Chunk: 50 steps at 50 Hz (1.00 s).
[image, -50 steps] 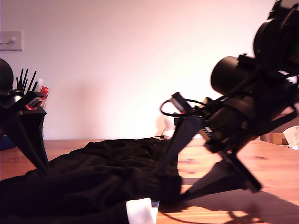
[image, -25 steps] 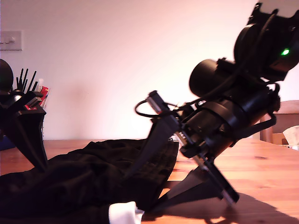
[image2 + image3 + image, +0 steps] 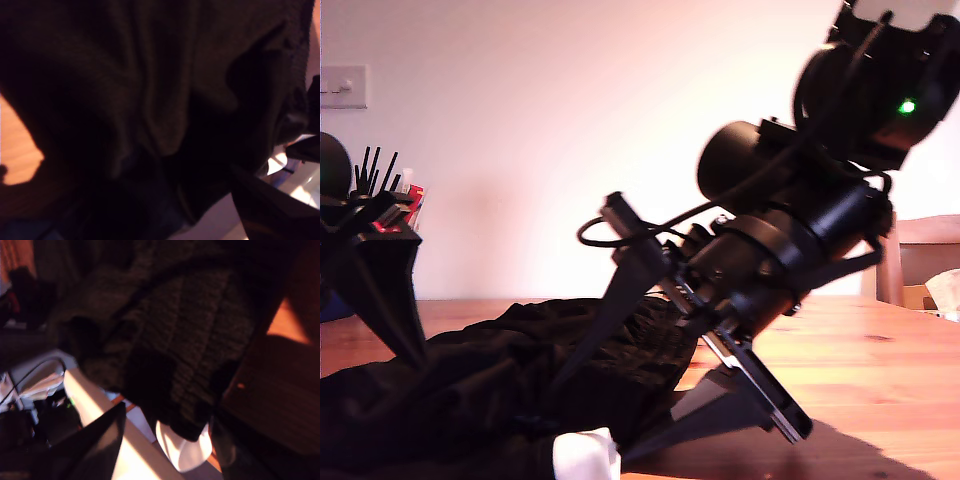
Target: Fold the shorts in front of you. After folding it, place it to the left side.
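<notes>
No lettering can be read anywhere: the pictures are blurred and backlit. A small white patch is seen at the near edge of the shorts, but whether it is trim or a label cannot be told. In the second wrist view the same white patch is seen hanging below the dark cloth.

The shorts are shown as black, soft and heavily creased. They are heaped on the wooden surface across the exterior view's left and middle. A ribbed, gathered band is made out in the second wrist view. In the first wrist view, plain folds of the shorts fill nearly the whole picture.

The second hand is reached down from the exterior view's right, and a green light is lit on its arm. One finger is laid over the cloth. The other finger is set low by the surface, and the shorts' edge lies between them. Whether that edge is clamped cannot be told.

The first hand is planted on the shorts at the exterior view's left. Only one dark finger is seen in its own view, so whether the fingers are together or apart cannot be told.

A pale switch plate is fixed on the wall.
</notes>
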Each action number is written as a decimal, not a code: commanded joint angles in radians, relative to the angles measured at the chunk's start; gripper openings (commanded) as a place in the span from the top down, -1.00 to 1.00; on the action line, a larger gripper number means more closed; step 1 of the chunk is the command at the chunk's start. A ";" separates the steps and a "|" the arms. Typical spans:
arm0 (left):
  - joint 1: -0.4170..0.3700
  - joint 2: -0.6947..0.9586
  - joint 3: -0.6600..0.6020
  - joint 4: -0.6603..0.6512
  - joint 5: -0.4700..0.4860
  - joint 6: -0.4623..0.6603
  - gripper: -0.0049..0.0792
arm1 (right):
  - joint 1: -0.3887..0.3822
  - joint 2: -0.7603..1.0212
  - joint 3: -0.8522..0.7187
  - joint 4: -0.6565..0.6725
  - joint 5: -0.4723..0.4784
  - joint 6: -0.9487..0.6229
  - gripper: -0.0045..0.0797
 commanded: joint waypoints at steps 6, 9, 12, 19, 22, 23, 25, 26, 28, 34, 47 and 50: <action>-0.024 0.027 -0.030 -0.004 -0.002 0.004 -0.63 | 0.009 0.032 0.004 -0.008 0.025 0.017 0.17; -0.028 0.027 -0.030 -0.003 -0.002 0.004 -0.60 | 0.009 0.032 0.004 -0.009 0.026 0.019 0.28; -0.029 0.027 -0.030 0.002 -0.007 0.005 -0.45 | 0.009 0.032 0.005 -0.008 0.042 0.034 0.50; -0.028 0.027 -0.030 0.023 -0.045 0.029 0.31 | 0.009 0.032 0.013 0.008 0.078 0.039 0.92; -0.028 0.027 -0.030 0.032 -0.073 0.048 0.62 | 0.009 0.032 0.023 0.009 0.078 0.038 0.92; -0.028 0.027 -0.030 0.035 -0.073 0.048 0.70 | 0.009 0.032 0.026 0.009 0.078 0.037 0.92; -0.028 0.027 -0.030 0.039 -0.074 0.068 0.85 | 0.009 0.032 0.033 0.009 0.076 0.037 0.92; -0.028 0.027 -0.030 0.039 -0.073 0.068 0.92 | 0.009 0.032 0.035 0.008 0.076 0.036 0.92; -0.028 0.026 -0.030 0.033 -0.070 0.068 0.94 | 0.009 0.032 0.039 0.009 0.064 0.035 0.92; -0.029 0.026 -0.030 -0.014 -0.035 0.073 0.93 | 0.009 0.031 0.049 0.003 0.016 0.031 0.92; -0.029 0.009 -0.030 -0.150 0.017 0.137 0.93 | 0.011 -0.012 0.051 -0.111 -0.053 -0.068 0.92; -0.029 -0.006 -0.029 -0.182 0.021 0.142 0.93 | 0.011 -0.027 0.051 -0.162 -0.055 -0.099 0.92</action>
